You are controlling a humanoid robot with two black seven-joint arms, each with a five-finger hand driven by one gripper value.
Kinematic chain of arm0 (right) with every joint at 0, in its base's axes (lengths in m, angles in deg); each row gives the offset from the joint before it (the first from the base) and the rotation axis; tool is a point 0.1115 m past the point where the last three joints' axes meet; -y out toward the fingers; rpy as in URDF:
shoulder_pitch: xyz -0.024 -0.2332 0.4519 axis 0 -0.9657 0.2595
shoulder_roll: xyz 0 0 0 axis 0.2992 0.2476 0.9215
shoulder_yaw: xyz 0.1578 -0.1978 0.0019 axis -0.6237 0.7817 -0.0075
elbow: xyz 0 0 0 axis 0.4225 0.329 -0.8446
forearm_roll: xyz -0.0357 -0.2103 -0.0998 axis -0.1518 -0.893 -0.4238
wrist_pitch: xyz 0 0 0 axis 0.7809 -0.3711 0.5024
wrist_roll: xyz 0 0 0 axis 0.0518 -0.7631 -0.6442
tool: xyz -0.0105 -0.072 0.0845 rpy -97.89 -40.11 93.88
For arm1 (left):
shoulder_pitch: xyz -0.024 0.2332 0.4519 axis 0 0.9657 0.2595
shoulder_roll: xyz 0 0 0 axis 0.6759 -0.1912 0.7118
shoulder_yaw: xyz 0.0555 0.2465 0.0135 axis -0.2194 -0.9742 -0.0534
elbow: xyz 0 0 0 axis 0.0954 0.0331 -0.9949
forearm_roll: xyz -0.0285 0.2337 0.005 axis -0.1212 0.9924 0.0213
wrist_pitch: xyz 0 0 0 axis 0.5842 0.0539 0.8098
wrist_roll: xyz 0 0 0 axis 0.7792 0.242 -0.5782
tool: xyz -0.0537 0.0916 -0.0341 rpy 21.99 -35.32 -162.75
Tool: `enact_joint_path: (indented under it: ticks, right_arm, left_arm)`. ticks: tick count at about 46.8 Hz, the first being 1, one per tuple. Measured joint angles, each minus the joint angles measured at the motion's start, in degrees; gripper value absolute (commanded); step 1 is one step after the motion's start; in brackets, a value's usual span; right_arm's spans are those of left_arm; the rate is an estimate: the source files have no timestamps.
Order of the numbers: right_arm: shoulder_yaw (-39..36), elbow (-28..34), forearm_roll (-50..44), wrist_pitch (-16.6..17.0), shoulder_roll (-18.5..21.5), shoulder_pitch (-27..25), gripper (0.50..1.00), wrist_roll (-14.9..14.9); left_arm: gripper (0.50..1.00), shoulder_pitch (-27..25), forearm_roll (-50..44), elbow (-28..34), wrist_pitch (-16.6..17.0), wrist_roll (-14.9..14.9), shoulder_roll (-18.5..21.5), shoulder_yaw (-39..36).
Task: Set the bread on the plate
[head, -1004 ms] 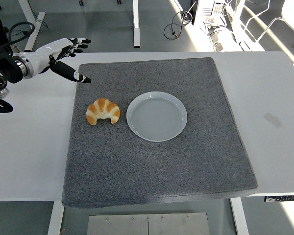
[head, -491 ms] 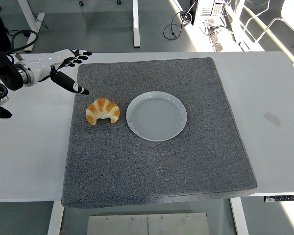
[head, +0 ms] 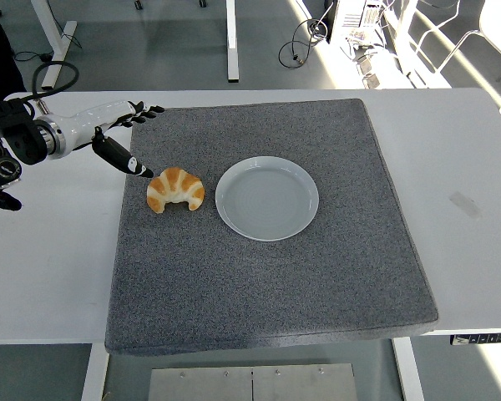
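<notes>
One robot hand, the white-and-black left hand (head: pixel 121 125), fingers spread and empty, hovers just left of and behind the golden crescent croissant (head: pixel 175 190), whose long axis runs left-right beside the pale round plate (head: pixel 267 198).

Left hand (head: pixel 117 125): glossy white shell, black fingers (head: pixel 142 109) with pale tips; black wrist joint, looped black cable.

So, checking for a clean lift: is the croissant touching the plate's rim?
Apart. The head view shows a strip of grey mat between the croissant and the plate.
</notes>
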Motion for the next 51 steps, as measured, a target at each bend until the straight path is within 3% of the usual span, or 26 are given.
enact_joint_path:
  ticks: [27,51]
  right_arm:
    - [0.0,0.0,0.0,0.0,0.0,0.0,1.000,0.0]
    - [0.0,0.0,0.0,0.0,0.0,0.0,1.000,0.0]
  left_arm:
    - [0.968,0.6,2.9,-0.5,0.4,-0.9,-3.7,-2.2]
    - [0.961,1.5,8.7,-1.2,0.9,-5.2,-6.2,-2.4]
